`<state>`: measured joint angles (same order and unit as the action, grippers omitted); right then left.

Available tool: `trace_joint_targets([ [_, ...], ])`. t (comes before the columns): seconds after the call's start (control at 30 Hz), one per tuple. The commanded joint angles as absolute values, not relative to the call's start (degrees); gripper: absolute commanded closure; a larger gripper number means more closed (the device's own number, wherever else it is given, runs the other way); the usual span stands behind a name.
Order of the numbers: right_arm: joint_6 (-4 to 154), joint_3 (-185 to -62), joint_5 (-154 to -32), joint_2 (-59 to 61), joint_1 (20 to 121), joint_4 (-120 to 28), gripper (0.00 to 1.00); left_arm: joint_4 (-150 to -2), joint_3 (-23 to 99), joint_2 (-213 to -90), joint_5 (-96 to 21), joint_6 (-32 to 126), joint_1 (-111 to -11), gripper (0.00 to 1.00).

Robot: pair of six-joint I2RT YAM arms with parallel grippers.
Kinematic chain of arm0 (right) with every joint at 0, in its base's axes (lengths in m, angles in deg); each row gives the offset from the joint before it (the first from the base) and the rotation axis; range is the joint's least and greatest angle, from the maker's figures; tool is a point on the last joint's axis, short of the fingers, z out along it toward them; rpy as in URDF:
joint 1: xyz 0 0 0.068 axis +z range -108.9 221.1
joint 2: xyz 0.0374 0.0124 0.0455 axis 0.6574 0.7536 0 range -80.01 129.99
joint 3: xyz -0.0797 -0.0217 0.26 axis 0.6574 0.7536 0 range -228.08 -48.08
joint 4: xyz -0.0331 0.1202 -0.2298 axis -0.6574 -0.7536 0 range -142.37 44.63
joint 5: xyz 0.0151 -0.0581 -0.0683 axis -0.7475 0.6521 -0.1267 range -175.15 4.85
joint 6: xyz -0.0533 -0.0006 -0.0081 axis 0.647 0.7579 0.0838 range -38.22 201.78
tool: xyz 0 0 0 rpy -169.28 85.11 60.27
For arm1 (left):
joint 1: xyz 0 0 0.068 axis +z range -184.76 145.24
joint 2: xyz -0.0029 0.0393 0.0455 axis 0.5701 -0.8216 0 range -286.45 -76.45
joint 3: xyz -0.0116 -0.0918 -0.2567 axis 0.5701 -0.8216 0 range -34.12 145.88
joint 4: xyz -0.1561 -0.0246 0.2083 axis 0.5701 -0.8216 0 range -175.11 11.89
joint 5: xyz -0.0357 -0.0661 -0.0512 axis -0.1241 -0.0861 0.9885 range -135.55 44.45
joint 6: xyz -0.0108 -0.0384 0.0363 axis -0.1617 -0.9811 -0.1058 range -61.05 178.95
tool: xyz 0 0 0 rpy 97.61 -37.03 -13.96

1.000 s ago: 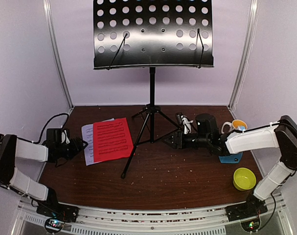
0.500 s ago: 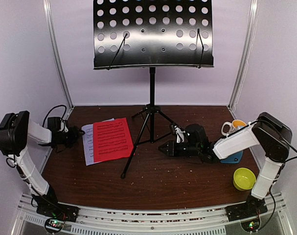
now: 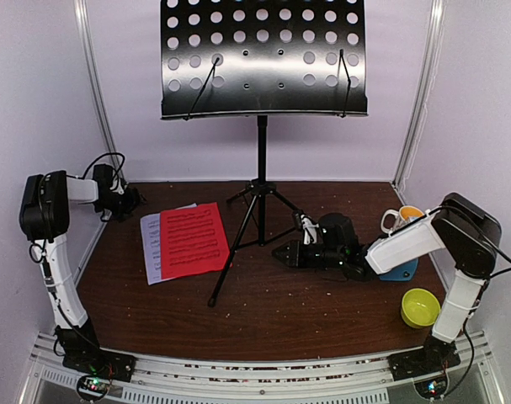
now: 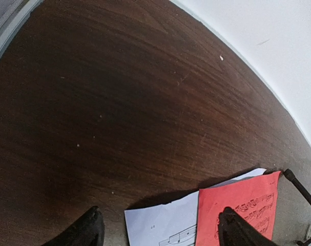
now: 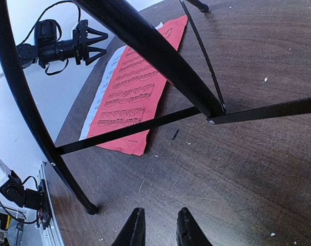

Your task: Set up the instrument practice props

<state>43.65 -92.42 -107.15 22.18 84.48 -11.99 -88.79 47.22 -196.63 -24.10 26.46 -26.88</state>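
Black perforated-metal music stand (image 3: 262,59) is upright at the middle back of the dark wood-grain worktop (image 3: 306,311), desk tilted toward the arms, tripod legs (image 3: 235,252) spread on the wood. Two wire page-holders lie across the desk, with no sheets on it.

- Red music sheet (image 3: 192,240): flat on the worktop just left of the stand's tripod, its right edge near the front-left leg. It lies on top of the white music sheet (image 3: 150,244), which only shows as a strip along its left side and top.
- Writing: printed staves and notes on both sheets. No title, brand or label is legible in any view, and the small print on the white sheet is too small to read.
- Blue metronome (image 3: 400,271): right of the stand, mostly hidden behind the right forearm, so only a blue edge shows. Can't make out the cover.
- White mug (image 3: 393,218): right of the stand, just behind the metronome. Yellow bowl (image 3: 420,307): right of the stand, nearer the front edge.
- Left pincer (image 3: 134,200): well left of the stand, over the back-left corner, above bare wood just beyond the sheets. Its fingers (image 4: 88,230) are wide apart, holding nothing.
- Right pincer (image 3: 279,252): low over the worktop just right of the tripod, pointing at the legs and not touching them. Its fingers (image 5: 136,228) are nearly together with a slim gap, nothing between.
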Motion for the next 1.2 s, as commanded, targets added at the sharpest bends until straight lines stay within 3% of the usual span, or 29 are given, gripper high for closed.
trace_joint_targets([
  [0.0,44.0,-93.1,-105.8,20.0,84.7,-11.7,0.77,-94.3,50.7,-199.1,-20.8,27.4,-26.5,0.19],
  [0.57,43.7,-93.4,-104.9,16.9,83.8,-14.3,0.76,-104.1,59.0,-206.4,-25.6,22.0,-34.0,0.08],
  [0.93,43.8,-92.7,-104.8,17.5,83.5,-15.1,0.77,-107.2,63.4,-210.4,-18.2,33.8,-38.4,0.32],
  [1.17,43.5,-91.9,-105.0,18.4,83.5,-15.2,0.76,-102.2,54.5,-204.8,-15.1,32.5,-42.0,0.44],
])
